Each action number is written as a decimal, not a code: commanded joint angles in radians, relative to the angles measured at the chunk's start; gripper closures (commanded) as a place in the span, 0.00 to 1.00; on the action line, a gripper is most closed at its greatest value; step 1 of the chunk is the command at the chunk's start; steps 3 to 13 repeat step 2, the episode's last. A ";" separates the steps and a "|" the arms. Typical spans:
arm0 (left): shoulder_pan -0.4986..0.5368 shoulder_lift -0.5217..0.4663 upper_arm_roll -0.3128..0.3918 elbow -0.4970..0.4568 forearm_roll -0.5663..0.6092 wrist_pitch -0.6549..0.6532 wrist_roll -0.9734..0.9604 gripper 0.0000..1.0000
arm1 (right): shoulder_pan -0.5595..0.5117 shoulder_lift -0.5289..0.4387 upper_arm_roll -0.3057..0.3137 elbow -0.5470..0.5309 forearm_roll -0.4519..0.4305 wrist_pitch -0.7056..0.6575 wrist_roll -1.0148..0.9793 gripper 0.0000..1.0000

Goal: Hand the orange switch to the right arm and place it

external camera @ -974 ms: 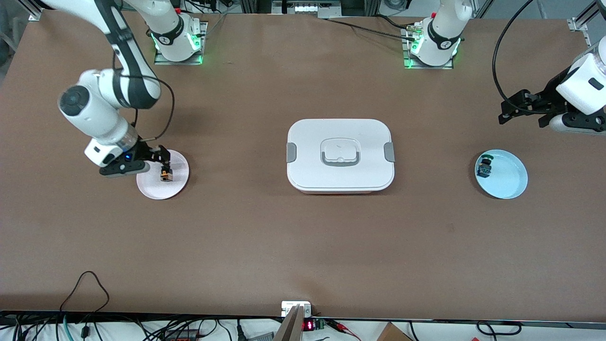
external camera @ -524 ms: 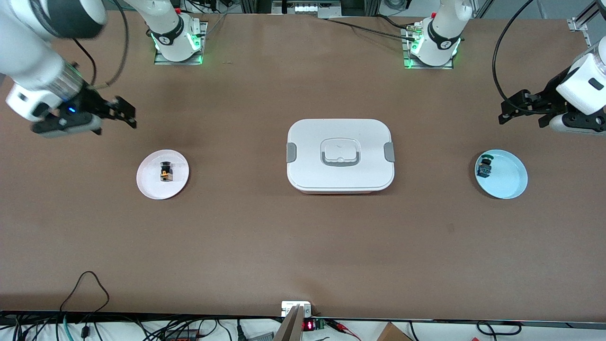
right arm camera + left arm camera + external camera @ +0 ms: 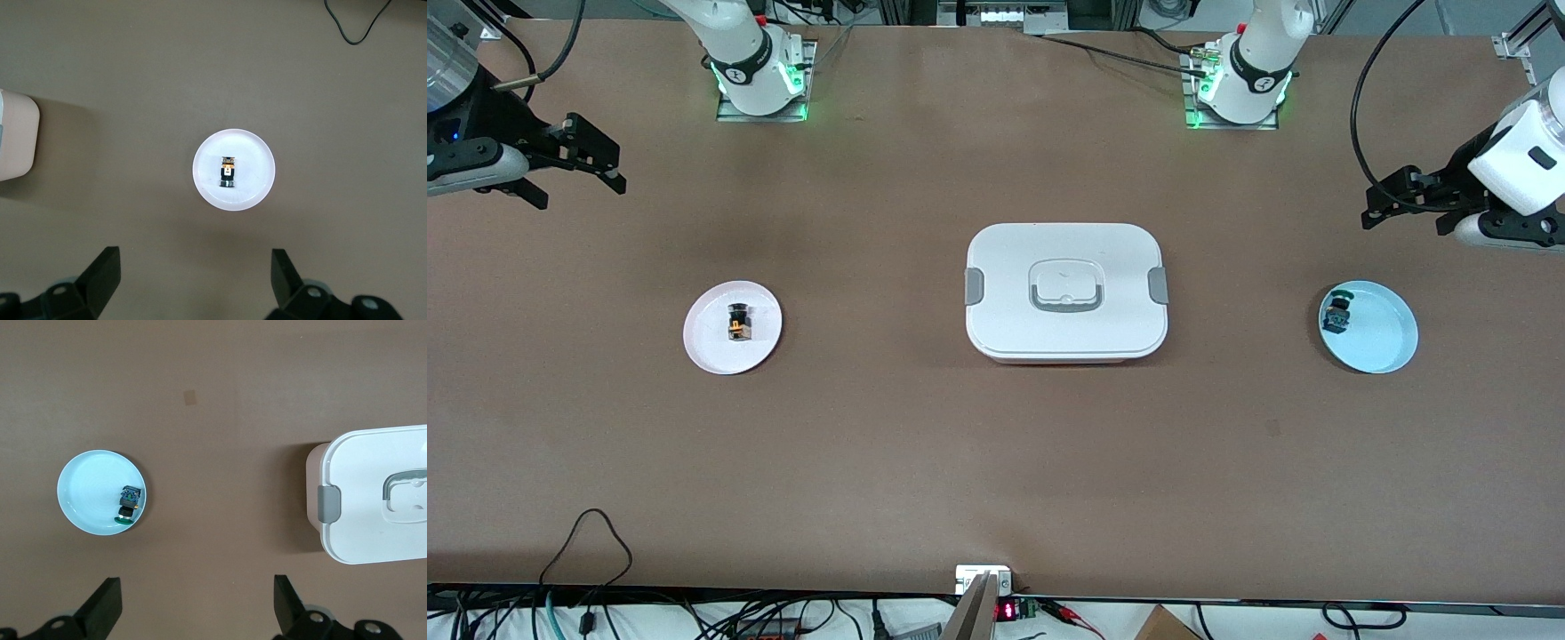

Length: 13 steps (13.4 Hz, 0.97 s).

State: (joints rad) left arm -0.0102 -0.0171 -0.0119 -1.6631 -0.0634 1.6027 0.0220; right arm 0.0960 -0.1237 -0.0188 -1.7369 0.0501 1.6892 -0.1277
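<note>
The orange switch [image 3: 737,322] lies on its side on the white plate [image 3: 710,349], toward the right arm's end of the surface. The right end effector [image 3: 576,164] is released and empty, raised over bare surface well apart from the plate. The left end effector [image 3: 1403,197] waits released near the blue plate [image 3: 1387,351]. Judged placed; the right arm is nearer.

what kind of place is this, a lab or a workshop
Most likely a robotics lab. Two arms are bolted to a brown table, the right hand and left hand both open and idle, above staged props: an orange switch on a white plate and a closed white container.
</note>
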 commanded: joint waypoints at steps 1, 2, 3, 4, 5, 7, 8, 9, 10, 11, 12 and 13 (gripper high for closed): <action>-0.004 0.013 0.001 0.032 0.028 -0.024 -0.008 0.00 | 0.001 0.022 0.007 0.037 -0.009 -0.023 0.010 0.00; -0.004 0.013 0.001 0.032 0.028 -0.024 -0.008 0.00 | 0.001 0.029 0.007 0.039 -0.009 -0.023 0.007 0.00; -0.004 0.013 0.001 0.032 0.028 -0.024 -0.008 0.00 | 0.001 0.029 0.007 0.039 -0.009 -0.023 0.007 0.00; -0.004 0.013 0.001 0.032 0.028 -0.024 -0.008 0.00 | 0.001 0.029 0.007 0.039 -0.009 -0.023 0.007 0.00; -0.004 0.013 0.001 0.032 0.028 -0.024 -0.008 0.00 | 0.001 0.029 0.007 0.039 -0.009 -0.023 0.007 0.00; -0.004 0.013 0.001 0.032 0.028 -0.024 -0.008 0.00 | 0.001 0.029 0.007 0.039 -0.009 -0.023 0.007 0.00; -0.004 0.013 0.001 0.032 0.028 -0.024 -0.008 0.00 | 0.001 0.029 0.007 0.039 -0.009 -0.023 0.007 0.00; -0.004 0.013 0.001 0.032 0.028 -0.024 -0.008 0.00 | 0.001 0.029 0.007 0.039 -0.009 -0.023 0.007 0.00; -0.004 0.013 0.001 0.032 0.028 -0.024 -0.008 0.00 | 0.001 0.029 0.007 0.039 -0.009 -0.023 0.007 0.00; -0.004 0.013 0.001 0.032 0.028 -0.024 -0.008 0.00 | 0.001 0.029 0.007 0.039 -0.009 -0.023 0.007 0.00; -0.004 0.013 0.001 0.032 0.028 -0.024 -0.008 0.00 | 0.001 0.029 0.007 0.039 -0.009 -0.023 0.007 0.00; -0.004 0.013 0.001 0.032 0.028 -0.024 -0.008 0.00 | 0.001 0.029 0.007 0.039 -0.009 -0.023 0.007 0.00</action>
